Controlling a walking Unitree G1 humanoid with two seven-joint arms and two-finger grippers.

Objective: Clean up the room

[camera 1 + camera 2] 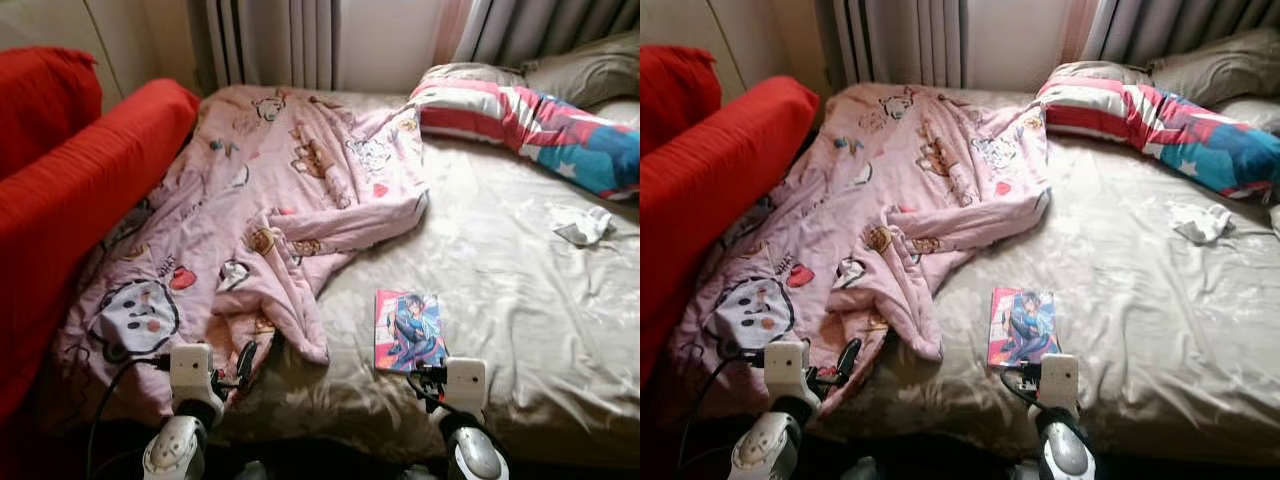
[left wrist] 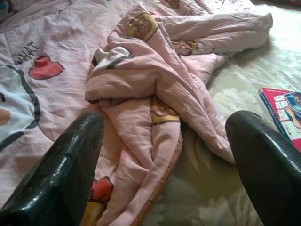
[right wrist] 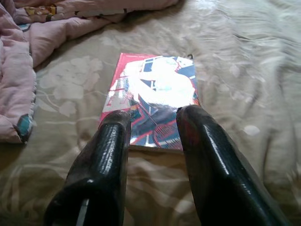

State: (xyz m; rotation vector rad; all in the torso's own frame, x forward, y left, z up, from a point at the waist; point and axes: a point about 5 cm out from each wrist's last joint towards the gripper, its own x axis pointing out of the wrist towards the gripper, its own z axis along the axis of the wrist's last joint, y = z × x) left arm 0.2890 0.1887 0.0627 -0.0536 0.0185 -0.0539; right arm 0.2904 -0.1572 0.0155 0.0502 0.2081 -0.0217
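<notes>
1. Right gripper is hovering at the near edge of the book on the bed, fingers partly apart, holding nothing.
2. Left gripper is gaping wide over the blanket, empty.
3. Judgement: approaching low should let one finger slide under the cover.

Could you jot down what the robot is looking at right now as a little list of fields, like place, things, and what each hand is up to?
Place: a bed with a beige sheet
Left side: red sofa against the bed
Blanket: pink cartoon-print blanket, crumpled
Book: colourful book flat on the sheet, near the bed's front edge
Pillows: striped pillow at the far right
Small item: crumpled white cloth
Left hand: open, pointing at the blanket's fold
Right hand: open, at the book's near edge
</notes>
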